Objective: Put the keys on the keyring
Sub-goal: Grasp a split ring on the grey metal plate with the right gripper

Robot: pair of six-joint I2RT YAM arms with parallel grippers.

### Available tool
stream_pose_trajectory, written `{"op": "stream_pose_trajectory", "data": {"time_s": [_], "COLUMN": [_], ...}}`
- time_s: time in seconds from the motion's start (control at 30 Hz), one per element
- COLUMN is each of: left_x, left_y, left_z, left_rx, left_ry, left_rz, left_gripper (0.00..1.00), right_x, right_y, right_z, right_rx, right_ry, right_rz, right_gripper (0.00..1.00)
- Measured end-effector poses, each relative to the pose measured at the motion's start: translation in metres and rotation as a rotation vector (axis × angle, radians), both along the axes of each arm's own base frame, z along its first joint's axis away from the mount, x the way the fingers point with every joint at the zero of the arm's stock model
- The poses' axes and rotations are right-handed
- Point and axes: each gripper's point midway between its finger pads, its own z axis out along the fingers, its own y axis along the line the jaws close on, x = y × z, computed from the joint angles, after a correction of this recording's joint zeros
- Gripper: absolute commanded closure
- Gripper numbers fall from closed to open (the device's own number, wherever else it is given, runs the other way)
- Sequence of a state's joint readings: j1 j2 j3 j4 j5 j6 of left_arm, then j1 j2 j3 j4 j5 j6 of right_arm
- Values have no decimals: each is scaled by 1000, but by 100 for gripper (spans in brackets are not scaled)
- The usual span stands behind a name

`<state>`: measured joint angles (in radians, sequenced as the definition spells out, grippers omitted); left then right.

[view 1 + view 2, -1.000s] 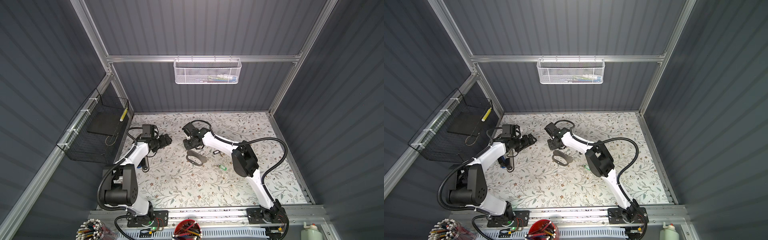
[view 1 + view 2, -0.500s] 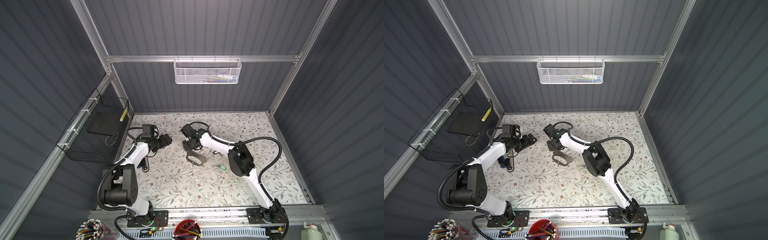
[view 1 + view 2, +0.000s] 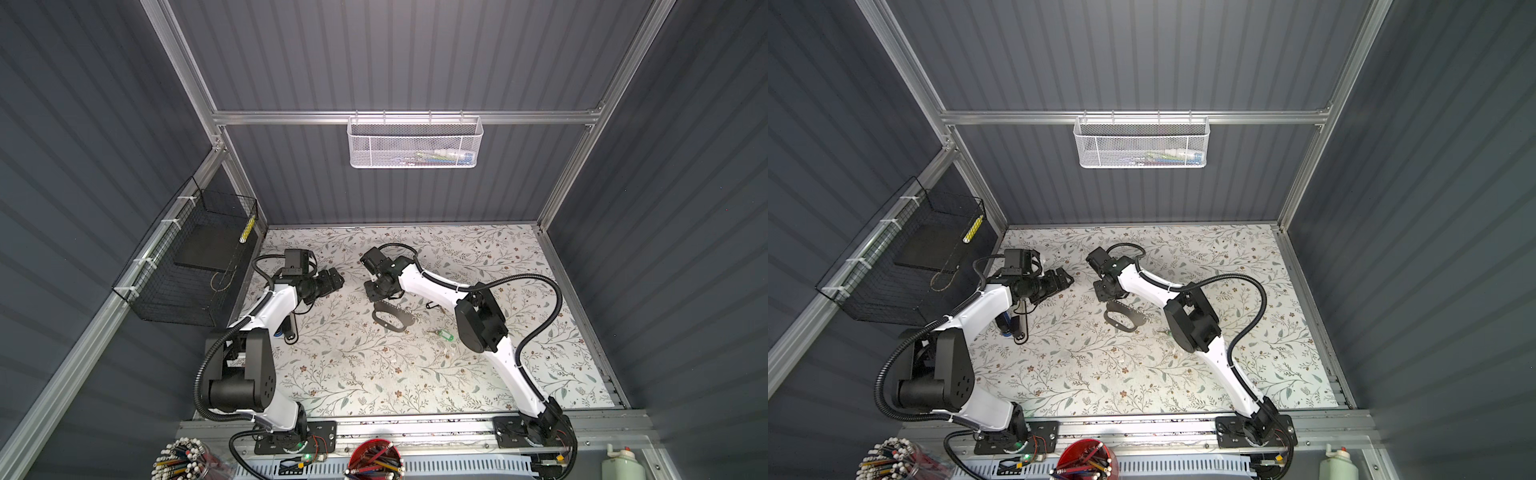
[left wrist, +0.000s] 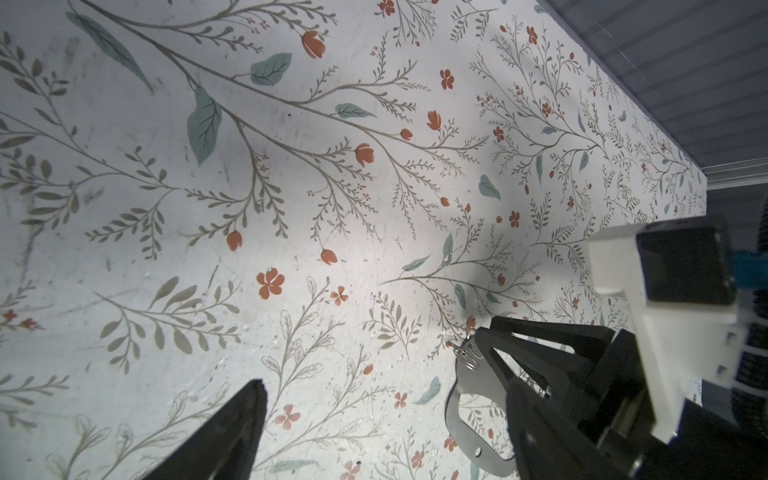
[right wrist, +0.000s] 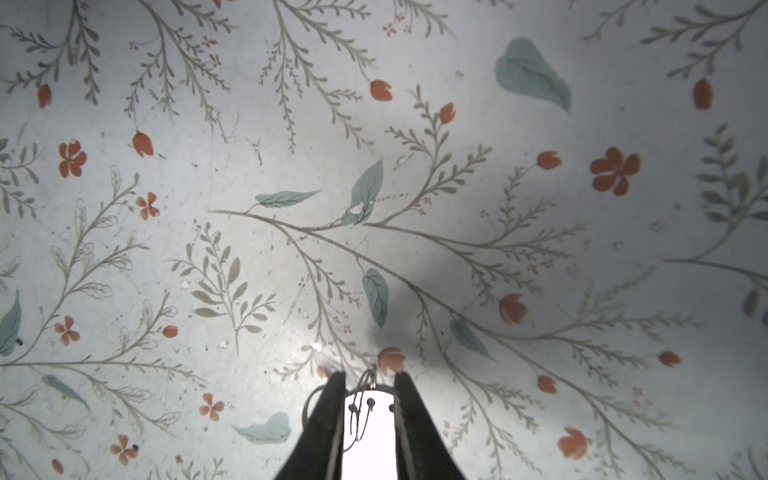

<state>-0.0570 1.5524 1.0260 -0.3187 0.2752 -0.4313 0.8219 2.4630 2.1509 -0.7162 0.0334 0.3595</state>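
**A:** What had changed in that last second?

**B:** The right gripper point(image 5: 370, 380) had narrowed its jaws and edged toward the left edge of the table point(image 3: 365, 374). In the right wrist view they stood part open around the holed edge of the keyring point(image 4: 463, 384). The keyring hadn't moved: near the table's middle, a little toward the back edge.

**A:** Meaning what?

**B:** I judged the ring was about to be gripped for threading. The green key point(image 3: 446, 333) lay loose near it, toward the right edge. The left gripper point(image 3: 336, 279) hung as before, fingers spread wide, empty.

**A:** Anything unclear?

**B:** I couldn't find the black-framed key; the right arm may have covered it. A thin wire ring point(image 4: 467, 358) sat at the holed end, but what hung from it was hidden. Glare washed out the metal between the jaws.
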Motion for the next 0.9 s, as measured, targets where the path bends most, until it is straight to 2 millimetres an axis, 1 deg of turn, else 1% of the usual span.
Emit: {"op": "stream_pose_trajectory", "data": {"time_s": [0.17,0.37,0.57,0.77,0.9], "left_x": [0,0,0,0,0], "left_y": [0,0,0,0,0], "left_z": [0,0,0,0,0], "left_rx": [0,0,1,0,1], "left_ry": [0,1,3,3,3], "left_rz": [0,0,0,0,0], "left_gripper": [9,9,9,9,9], "right_x": [0,1,-1,-1,-1], "right_y": [0,1,-1,-1,-1], "right_z": [0,-9,-10,-10,-10], "right_rx": [-3,-16,-25,-25,-29], "right_ry": [3,16,24,24,21], "right_rz": [-1,0,-1,-2,-1], "right_gripper": [73,75,80,88,90]}}
